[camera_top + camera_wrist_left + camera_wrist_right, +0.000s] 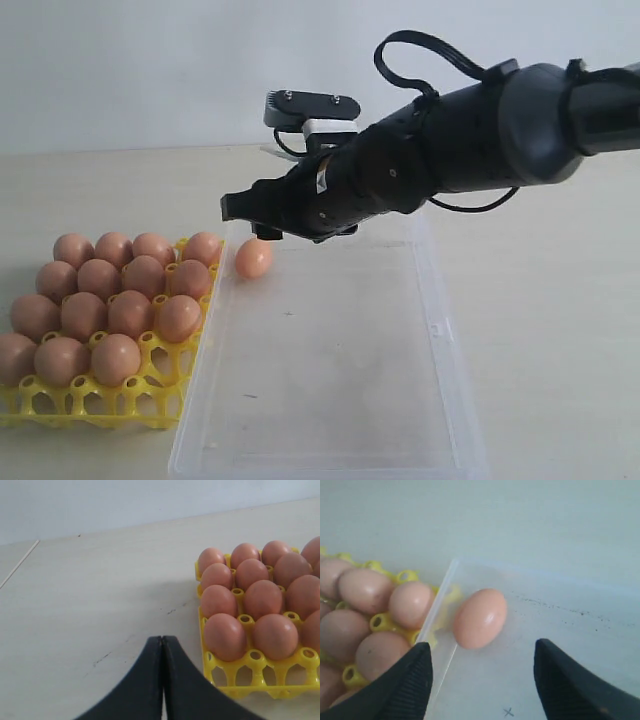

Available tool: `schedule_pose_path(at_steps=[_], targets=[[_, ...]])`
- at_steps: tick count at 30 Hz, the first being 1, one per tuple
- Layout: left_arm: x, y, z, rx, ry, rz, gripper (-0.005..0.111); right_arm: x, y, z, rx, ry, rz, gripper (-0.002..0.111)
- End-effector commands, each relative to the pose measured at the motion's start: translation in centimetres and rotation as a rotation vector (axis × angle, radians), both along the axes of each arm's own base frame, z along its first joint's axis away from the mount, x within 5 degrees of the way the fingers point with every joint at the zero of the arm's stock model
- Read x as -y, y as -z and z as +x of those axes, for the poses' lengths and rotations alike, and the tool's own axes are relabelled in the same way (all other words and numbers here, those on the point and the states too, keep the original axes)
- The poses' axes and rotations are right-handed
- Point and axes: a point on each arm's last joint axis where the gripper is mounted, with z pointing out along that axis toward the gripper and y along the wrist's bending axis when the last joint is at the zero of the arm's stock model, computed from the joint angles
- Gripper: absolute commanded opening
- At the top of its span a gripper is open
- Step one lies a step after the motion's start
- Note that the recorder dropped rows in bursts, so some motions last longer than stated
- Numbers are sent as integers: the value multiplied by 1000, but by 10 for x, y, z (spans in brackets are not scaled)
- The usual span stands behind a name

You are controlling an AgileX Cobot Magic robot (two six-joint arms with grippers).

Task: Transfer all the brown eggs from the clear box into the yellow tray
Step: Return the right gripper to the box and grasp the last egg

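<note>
One clear box (335,385), nearest, contains one egg (253,258) in its far left corner. Beside it, one yellow tray (150,402) carries fifteen eggs (130,312) — one front cup (163,385) vacant. Over the single egg hangs the right pincer (247,220) — spread wide, empty. The left pincer (162,641) is closed tight on nothing, above the tabletop (90,605).

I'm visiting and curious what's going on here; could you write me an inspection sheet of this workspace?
Surface: pale table, faint marks.
Job's things: yellow tray filled with brown eggs except one corner cup; clear box holds one last egg, in the corner by the tray.
Clutter: nothing seen.
Grippers: right gripper open over that egg; left gripper shut, empty, near the tray.
Cables: black cable looped on the right arm.
Surroundings: plain pale wall.
</note>
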Motion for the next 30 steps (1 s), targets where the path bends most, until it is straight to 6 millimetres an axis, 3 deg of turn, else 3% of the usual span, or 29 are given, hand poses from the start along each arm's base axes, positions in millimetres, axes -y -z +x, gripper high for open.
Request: schedule_pose_path(at_steps=[1, 7, 24, 30], targets=[[1, -2, 0, 19, 7, -6, 0, -1, 17, 17, -53, 58, 22, 57], [1, -2, 0, 19, 7, -6, 0, -10, 36, 28, -103, 98, 48, 57], [1, -2, 0, 19, 7, -6, 0, -26, 54, 51, -107, 103, 62, 57], [1, -2, 0, 19, 7, -6, 0, -31, 71, 56, -160, 107, 33, 57]])
